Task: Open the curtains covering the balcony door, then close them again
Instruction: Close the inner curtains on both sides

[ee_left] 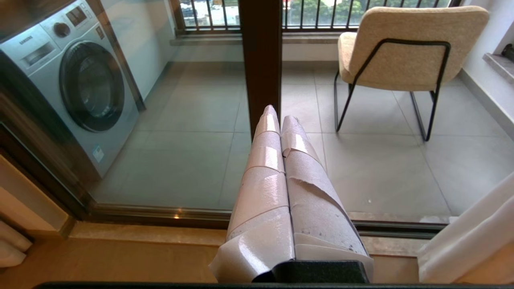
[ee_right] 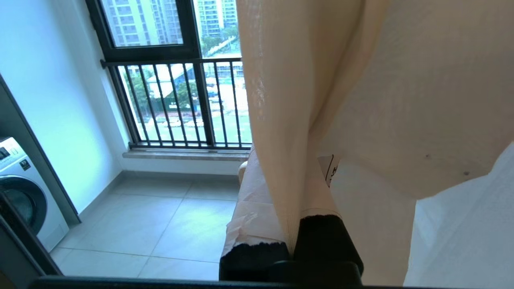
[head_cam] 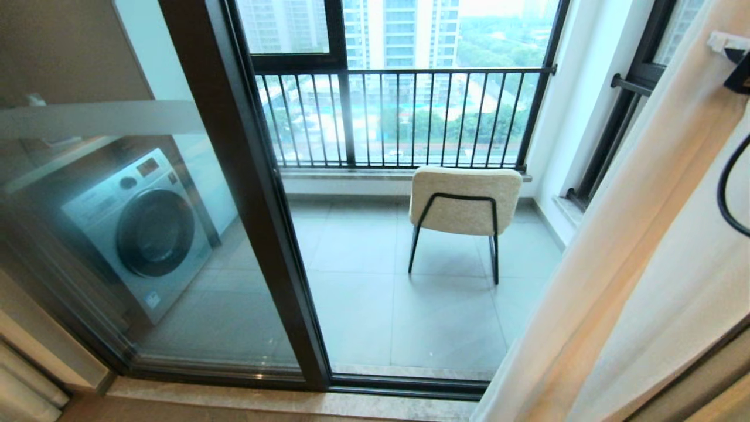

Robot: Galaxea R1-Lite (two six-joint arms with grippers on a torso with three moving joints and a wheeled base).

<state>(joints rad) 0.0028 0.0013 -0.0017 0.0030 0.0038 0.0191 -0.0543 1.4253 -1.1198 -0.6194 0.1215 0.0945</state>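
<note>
The sheer white curtains [head_cam: 633,264] hang gathered at the right side of the balcony door [head_cam: 252,193], whose dark frame and glass stand uncovered. One glass panel carries a frosted band [head_cam: 99,117]. My right gripper [ee_right: 289,180] is shut on a hemmed fold of the curtains [ee_right: 281,120], with the fabric running up between its taped fingers. In the head view it shows only at the upper right edge [head_cam: 735,61]. My left gripper [ee_left: 278,114] is shut on nothing, low in front of the door frame. A bit of curtain [ee_left: 474,233] hangs to its side.
Behind the glass on the tiled balcony stand a cream chair [head_cam: 466,202] with black legs and a washing machine [head_cam: 140,228] at the left. A black-barred railing window [head_cam: 398,117] closes the far side. A black cable [head_cam: 726,187] loops at the right edge.
</note>
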